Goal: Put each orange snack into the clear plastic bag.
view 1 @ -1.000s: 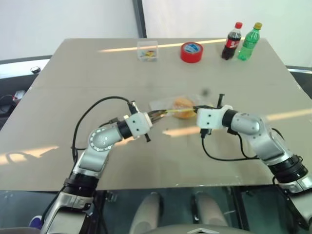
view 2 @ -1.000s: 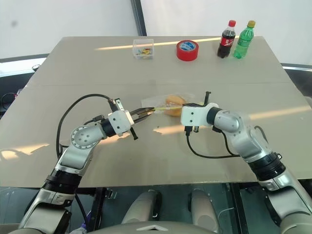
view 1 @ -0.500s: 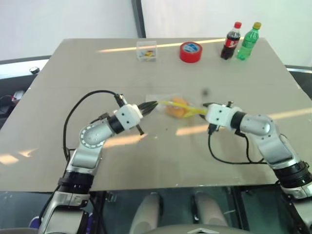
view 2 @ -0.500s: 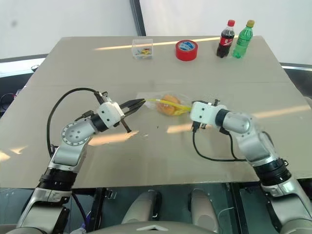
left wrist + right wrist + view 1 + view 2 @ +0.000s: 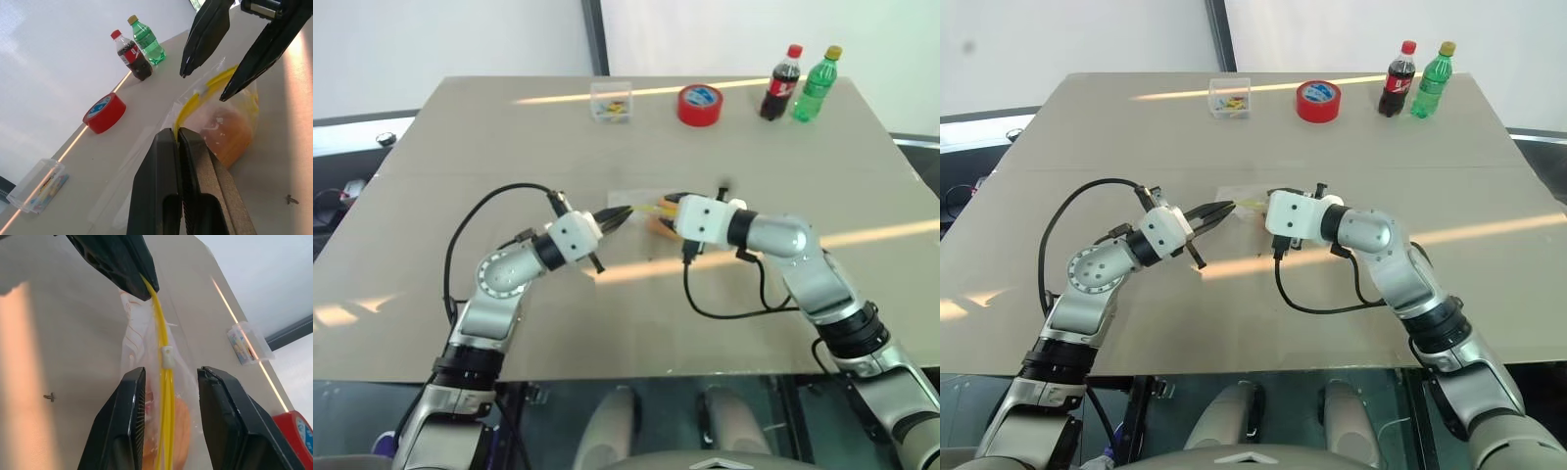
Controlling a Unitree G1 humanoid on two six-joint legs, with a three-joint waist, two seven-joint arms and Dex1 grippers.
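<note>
The clear plastic bag (image 5: 134, 328) hangs just above the table (image 5: 460, 147) between my two grippers. Its yellow seal strip (image 5: 162, 328) runs from one to the other. An orange snack (image 5: 235, 139) sits inside the bag, low down; it also shows as the orange snack (image 5: 658, 227) beneath the right gripper. My left gripper (image 5: 623, 211) is shut on one end of the yellow strip. My right gripper (image 5: 171, 374) is open, one finger on each side of the strip, close to the small white slider (image 5: 167, 355). The two grippers' tips are near each other.
At the far side of the table stand a small rigid clear box (image 5: 611, 101), a red tape roll (image 5: 699, 104), a cola bottle (image 5: 781, 82) and a green bottle (image 5: 817, 83). Black cables loop from both wrists over the table.
My right gripper has opened, letting go of the bag's far end, and slid along the strip toward the left gripper. The left gripper keeps its hold.
</note>
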